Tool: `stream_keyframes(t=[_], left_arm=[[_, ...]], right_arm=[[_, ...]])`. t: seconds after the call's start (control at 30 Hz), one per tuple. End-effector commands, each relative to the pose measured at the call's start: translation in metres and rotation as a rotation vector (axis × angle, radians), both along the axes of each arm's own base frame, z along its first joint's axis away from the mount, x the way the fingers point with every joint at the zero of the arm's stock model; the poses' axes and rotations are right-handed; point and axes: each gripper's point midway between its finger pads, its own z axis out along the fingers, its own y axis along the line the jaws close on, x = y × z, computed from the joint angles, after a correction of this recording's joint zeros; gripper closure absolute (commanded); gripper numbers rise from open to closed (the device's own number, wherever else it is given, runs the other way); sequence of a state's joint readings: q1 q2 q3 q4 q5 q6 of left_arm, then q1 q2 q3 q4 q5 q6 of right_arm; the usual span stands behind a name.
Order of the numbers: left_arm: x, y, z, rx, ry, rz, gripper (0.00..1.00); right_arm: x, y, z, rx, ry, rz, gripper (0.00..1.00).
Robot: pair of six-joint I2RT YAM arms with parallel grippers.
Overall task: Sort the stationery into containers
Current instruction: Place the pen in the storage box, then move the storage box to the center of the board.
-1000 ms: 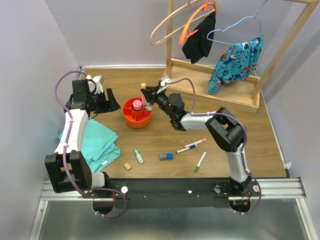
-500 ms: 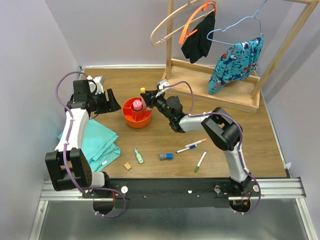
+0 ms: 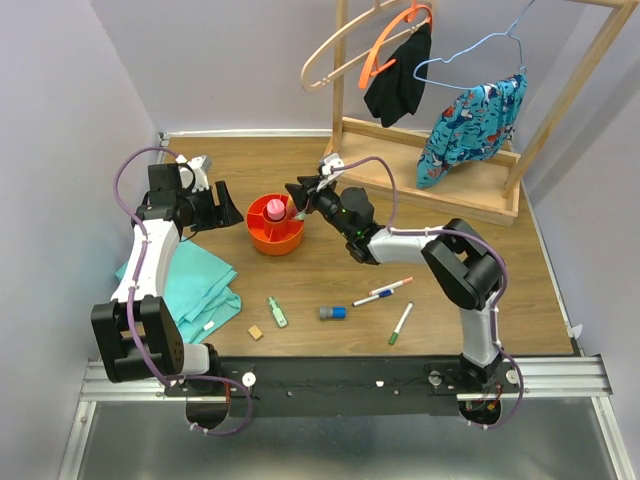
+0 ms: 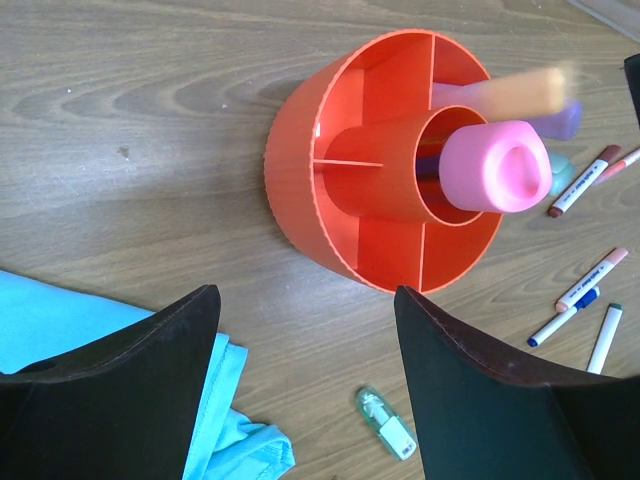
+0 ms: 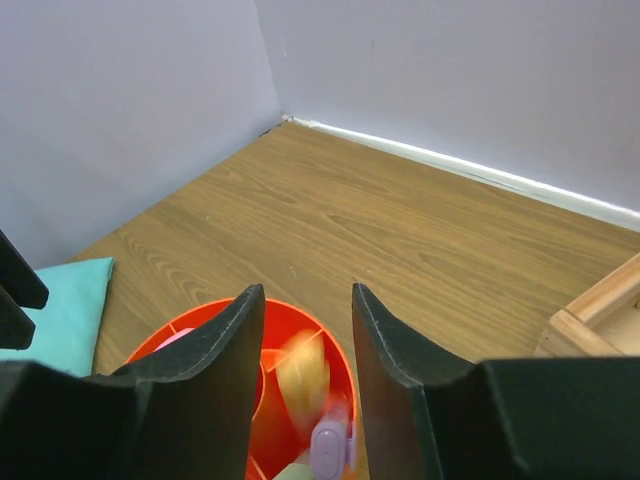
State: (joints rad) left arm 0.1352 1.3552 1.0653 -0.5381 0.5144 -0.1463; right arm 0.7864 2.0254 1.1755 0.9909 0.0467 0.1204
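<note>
Glossy plastic organiser, matt wooden table

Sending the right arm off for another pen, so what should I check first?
1. Right gripper jaws apart, gripping nothing: ok.
2. Yellow highlighter settled in organiser: cannot tell; it is blurred, inside the rim.
3. Organiser upright: ok.
4. Left gripper open, apart from organiser: ok.
5. Everything sorted: not ok; markers, green highlighter, blue-grey piece and cube lie outside it.
</note>
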Motion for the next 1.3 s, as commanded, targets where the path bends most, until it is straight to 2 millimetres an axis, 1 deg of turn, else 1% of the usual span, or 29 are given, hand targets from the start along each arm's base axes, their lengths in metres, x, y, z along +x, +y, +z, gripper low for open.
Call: stream_keyframes(t=[0.0, 0.03, 0.17, 0.23, 0.27, 0.3, 0.33, 0.4, 0.43, 0.47, 0.5, 0.53, 0.57, 0.6, 0.63, 0.67, 0.7, 0.73, 0.77, 0.83, 0.87, 0.9, 0.93, 0.97, 1.0, 1.07, 1.13, 1.17, 1.27], left_arm=[[-0.002, -0.008, 0.014, -0.013, -0.057, -0.04, 0.2], [-0.003, -0.007, 0.013, -0.012, -0.055, -0.037, 0.2], [-0.006, -0.008, 0.019, -0.014, -0.067, -0.038, 0.2], [-0.006, -0.008, 0.022, -0.012, -0.073, -0.041, 0.21], [-0.007, -0.009, 0.022, -0.01, -0.076, -0.042, 0.2], [-0.006, -0.008, 0.021, -0.008, -0.073, -0.041, 0.2], [-0.006, -0.008, 0.02, -0.006, -0.074, -0.04, 0.2], [-0.004, -0.007, 0.018, -0.008, -0.074, -0.024, 0.2], [-0.005, -0.006, 0.013, -0.009, -0.067, -0.017, 0.2], [-0.003, -0.005, 0.011, -0.004, -0.066, -0.007, 0.2], [-0.001, -0.005, 0.011, 0.0, -0.069, 0.005, 0.23], [0.001, -0.004, 0.009, 0.001, -0.065, 0.019, 0.25], [0.003, -0.002, 0.006, 0.003, -0.054, 0.033, 0.27], [0.004, -0.001, 0.004, 0.008, -0.047, 0.043, 0.33], [0.005, -0.001, 0.004, 0.007, -0.044, 0.039, 0.37], [0.006, -0.002, 0.0, 0.001, -0.026, 0.033, 0.4], [0.005, -0.003, -0.004, -0.002, -0.01, 0.029, 0.42], [0.005, -0.006, -0.004, -0.008, -0.003, 0.026, 0.42], [0.006, -0.008, -0.007, -0.01, 0.003, 0.023, 0.41], [0.01, -0.009, -0.008, 0.013, -0.007, 0.028, 0.41], [0.012, -0.008, -0.011, 0.022, -0.001, 0.032, 0.41], [0.012, -0.007, -0.015, 0.036, 0.009, 0.041, 0.41], [0.015, -0.003, -0.017, 0.054, 0.016, 0.06, 0.41], [0.017, -0.002, -0.021, 0.057, 0.029, 0.068, 0.41], [0.017, -0.001, -0.023, 0.057, 0.037, 0.071, 0.42], [0.019, -0.002, -0.026, 0.053, 0.053, 0.072, 0.42], [0.019, -0.002, -0.03, 0.05, 0.063, 0.074, 0.44], [0.021, -0.003, -0.035, 0.047, 0.076, 0.073, 0.44], [0.024, -0.006, -0.039, 0.038, 0.088, 0.072, 0.44]], right_arm=[[-0.001, -0.001, -0.001, -0.043, 0.031, 0.002, 0.51], [-0.002, -0.002, -0.008, -0.046, 0.045, 0.001, 0.52], [-0.008, -0.002, -0.018, -0.046, 0.036, 0.025, 0.51], [-0.01, -0.005, -0.006, -0.033, 0.026, 0.019, 0.51], [-0.01, -0.009, -0.005, -0.042, 0.024, 0.008, 0.51], [-0.012, -0.013, 0.013, -0.027, 0.0, -0.003, 0.51], [-0.009, -0.019, 0.02, -0.034, -0.009, -0.032, 0.51], [-0.009, -0.024, 0.033, -0.063, -0.006, -0.048, 0.51], [-0.011, -0.029, 0.053, -0.061, -0.028, -0.058, 0.51], [-0.011, -0.032, 0.059, -0.068, -0.024, -0.067, 0.51], [-0.011, -0.035, 0.058, -0.099, 0.01, -0.075, 0.51], [-0.013, -0.042, 0.069, -0.087, 0.028, -0.098, 0.51], [-0.014, -0.046, 0.069, -0.095, 0.063, -0.11, 0.51], [-0.016, -0.052, 0.055, -0.149, 0.144, -0.125, 0.52], [-0.016, -0.058, 0.05, -0.143, 0.211, -0.144, 0.54], [-0.022, -0.064, 0.048, -0.154, 0.254, -0.15, 0.55], [-0.03, -0.074, 0.029, -0.209, 0.332, -0.161, 0.55], [-0.037, -0.082, 0.014, -0.227, 0.383, -0.173, 0.55], [-0.045, -0.089, 0.019, -0.225, 0.387, -0.17, 0.55], [-0.062, -0.104, -0.002, -0.268, 0.432, -0.173, 0.55], [-0.067, -0.108, -0.003, -0.27, 0.436, -0.17, 0.55], [-0.072, -0.114, 0.004, -0.259, 0.424, -0.172, 0.55], [-0.075, -0.118, 0.004, -0.261, 0.422, -0.176, 0.55], [-0.079, -0.123, -0.002, -0.271, 0.429, -0.183, 0.55], [-0.081, -0.126, 0.008, -0.253, 0.409, -0.183, 0.55], [-0.085, -0.131, 0.004, -0.261, 0.402, -0.185, 0.56], [-0.086, -0.134, 0.009, -0.251, 0.381, -0.186, 0.56], [-0.085, -0.137, 0.006, -0.249, 0.383, -0.192, 0.56], [-0.085, -0.139, 0.006, -0.239, 0.383, -0.194, 0.57]])
